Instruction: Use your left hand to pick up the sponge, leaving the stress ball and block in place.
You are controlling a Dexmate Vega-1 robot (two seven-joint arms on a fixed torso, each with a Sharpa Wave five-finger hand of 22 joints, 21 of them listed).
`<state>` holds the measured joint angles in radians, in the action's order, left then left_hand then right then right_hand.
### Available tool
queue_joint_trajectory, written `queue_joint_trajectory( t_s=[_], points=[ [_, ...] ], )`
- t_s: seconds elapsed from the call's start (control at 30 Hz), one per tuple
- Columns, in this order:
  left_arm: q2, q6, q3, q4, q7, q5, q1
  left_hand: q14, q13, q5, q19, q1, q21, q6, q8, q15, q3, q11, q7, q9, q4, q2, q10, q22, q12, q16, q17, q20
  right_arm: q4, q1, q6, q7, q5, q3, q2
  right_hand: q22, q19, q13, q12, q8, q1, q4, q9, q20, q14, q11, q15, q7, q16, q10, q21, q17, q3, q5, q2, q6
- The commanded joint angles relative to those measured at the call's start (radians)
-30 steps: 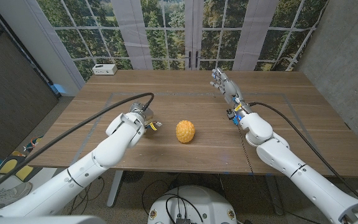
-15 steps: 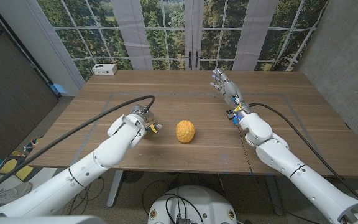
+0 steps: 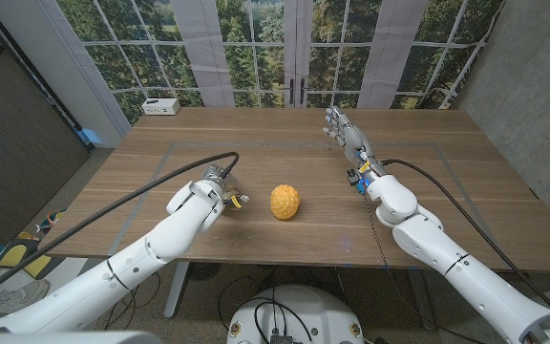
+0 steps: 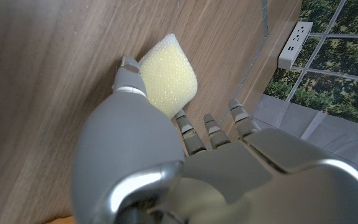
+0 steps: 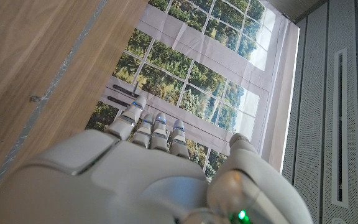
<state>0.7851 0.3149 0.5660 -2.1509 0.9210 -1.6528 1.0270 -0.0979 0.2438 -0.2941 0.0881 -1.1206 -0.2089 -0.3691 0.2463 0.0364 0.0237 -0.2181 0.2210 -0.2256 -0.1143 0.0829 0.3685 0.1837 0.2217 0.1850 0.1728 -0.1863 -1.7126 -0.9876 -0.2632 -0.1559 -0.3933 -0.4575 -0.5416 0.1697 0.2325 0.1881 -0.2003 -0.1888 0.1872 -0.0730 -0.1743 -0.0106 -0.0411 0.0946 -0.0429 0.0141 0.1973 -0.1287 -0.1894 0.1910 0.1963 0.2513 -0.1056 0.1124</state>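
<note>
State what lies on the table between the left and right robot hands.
In the head view, a bumpy orange stress ball sits between the left robot hand and right robot hand; otherwise bare wooden table.

sponge (image 4: 167, 74) partly behind left robot hand (image 4: 185, 155)

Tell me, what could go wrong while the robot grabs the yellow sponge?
The sponge sits right at the left hand's fingers, not clearly gripped, so it might slip away. The bumpy yellow ball lies close beside that hand, so a sideways swing could knock it, and it must stay put.
</note>
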Motion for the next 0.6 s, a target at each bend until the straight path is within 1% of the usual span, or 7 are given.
queue_joint_trajectory(
  t_s=[0.03, 0.13, 0.23, 0.3, 0.43, 0.53, 0.6],
  points=[
    [-0.002, 0.020, 0.032, 0.056, -0.061, 0.006, -0.016, -0.021, 0.004, -0.002, 0.012, -0.015, -0.006, -0.018, 0.007, 0.127, -0.007, 0.001, -0.001, -0.005, -0.004, 0.006, 0.019, 0.004, 0.007, 0.004, -0.001, -0.005, -0.014, -0.008, 0.011, -0.008, 0.002, 0.003, -0.007, 0.002, 0.007, 0.003, 0.002, 0.001, 0.004, -0.001, -0.005, -0.003, -0.008, 0.002, 0.004, -0.008, -0.001, -0.008, -0.004, 0.001, 0.004, -0.002, -0.005, 0.003],
    [0.007, 0.036, 0.024, 0.059, -0.118, 0.034, -0.003, -0.044, 0.006, -0.002, 0.028, -0.024, -0.010, -0.058, 0.022, 0.138, -0.007, 0.003, -0.001, -0.006, -0.006, 0.009, 0.052, 0.004, 0.017, 0.007, -0.002, -0.001, -0.015, -0.008, 0.014, -0.011, 0.000, 0.004, -0.005, 0.002, 0.007, 0.003, 0.001, 0.001, 0.003, -0.001, -0.005, -0.003, -0.007, 0.001, 0.005, -0.008, -0.001, -0.009, -0.004, 0.001, 0.004, -0.002, -0.005, 0.004],
    [0.020, 0.073, 0.019, 0.071, -0.227, 0.030, 0.024, -0.102, 0.014, 0.000, 0.068, -0.041, -0.019, -0.159, 0.063, 0.150, -0.009, 0.004, -0.002, -0.011, -0.008, 0.015, 0.141, 0.006, 0.043, 0.013, 0.000, 0.017, -0.014, -0.003, 0.018, -0.011, 0.000, 0.004, -0.005, 0.002, 0.007, 0.003, 0.001, 0.001, 0.003, -0.002, -0.005, -0.002, -0.007, 0.001, 0.005, -0.008, -0.001, -0.010, -0.004, 0.001, 0.005, -0.002, -0.006, 0.004],
    [0.017, 0.072, 0.022, 0.083, -0.205, 0.038, 0.015, -0.127, 0.021, 0.002, 0.098, -0.049, -0.027, -0.213, 0.086, 0.159, -0.010, 0.003, -0.002, -0.012, -0.010, 0.016, 0.195, 0.006, 0.059, 0.011, 0.001, 0.033, -0.010, 0.003, 0.018, -0.010, 0.001, 0.003, -0.002, 0.002, 0.007, 0.003, 0.001, 0.001, 0.003, -0.002, -0.005, -0.002, -0.008, -0.001, 0.004, -0.009, -0.001, -0.010, -0.004, 0.001, 0.005, -0.002, -0.007, 0.004],
    [0.013, 0.071, 0.038, 0.115, -0.199, 0.055, 0.003, -0.168, 0.033, 0.004, 0.118, -0.059, -0.029, -0.285, 0.117, 0.166, -0.011, 0.004, -0.003, -0.014, -0.009, 0.019, 0.264, 0.008, 0.070, 0.013, 0.003, 0.042, -0.004, 0.010, 0.021, -0.011, 0.001, 0.000, 0.003, 0.002, 0.008, 0.003, 0.001, 0.001, 0.003, -0.003, -0.005, -0.002, -0.009, -0.001, 0.006, -0.009, 0.000, -0.010, -0.004, 0.002, 0.005, -0.002, -0.008, 0.005],
    [0.010, 0.082, 0.051, 0.138, -0.218, 0.064, 0.000, -0.205, 0.045, 0.005, 0.130, -0.072, -0.028, -0.352, 0.147, 0.174, -0.011, 0.008, -0.004, -0.015, -0.011, 0.021, 0.328, 0.008, 0.080, 0.013, 0.004, 0.048, -0.002, 0.016, 0.026, -0.012, 0.005, -0.002, 0.004, 0.002, 0.008, 0.003, 0.001, 0.000, 0.003, -0.003, -0.005, -0.001, -0.010, -0.001, 0.007, -0.009, 0.000, -0.010, -0.004, 0.002, 0.005, -0.002, -0.009, 0.006],
    [0.010, 0.091, 0.055, 0.152, -0.252, 0.082, 0.003, -0.245, 0.057, 0.005, 0.136, -0.089, -0.027, -0.414, 0.179, 0.182, -0.004, 0.011, -0.008, -0.015, -0.014, 0.029, 0.403, 0.008, 0.097, 0.018, 0.006, 0.052, 0.000, 0.019, 0.029, -0.013, 0.005, -0.004, 0.006, 0.002, 0.009, 0.003, 0.001, 0.000, 0.003, -0.004, -0.005, -0.002, -0.011, -0.001, 0.007, -0.009, 0.001, -0.011, -0.005, 0.002, 0.006, -0.002, -0.010, 0.007]
  ],
)
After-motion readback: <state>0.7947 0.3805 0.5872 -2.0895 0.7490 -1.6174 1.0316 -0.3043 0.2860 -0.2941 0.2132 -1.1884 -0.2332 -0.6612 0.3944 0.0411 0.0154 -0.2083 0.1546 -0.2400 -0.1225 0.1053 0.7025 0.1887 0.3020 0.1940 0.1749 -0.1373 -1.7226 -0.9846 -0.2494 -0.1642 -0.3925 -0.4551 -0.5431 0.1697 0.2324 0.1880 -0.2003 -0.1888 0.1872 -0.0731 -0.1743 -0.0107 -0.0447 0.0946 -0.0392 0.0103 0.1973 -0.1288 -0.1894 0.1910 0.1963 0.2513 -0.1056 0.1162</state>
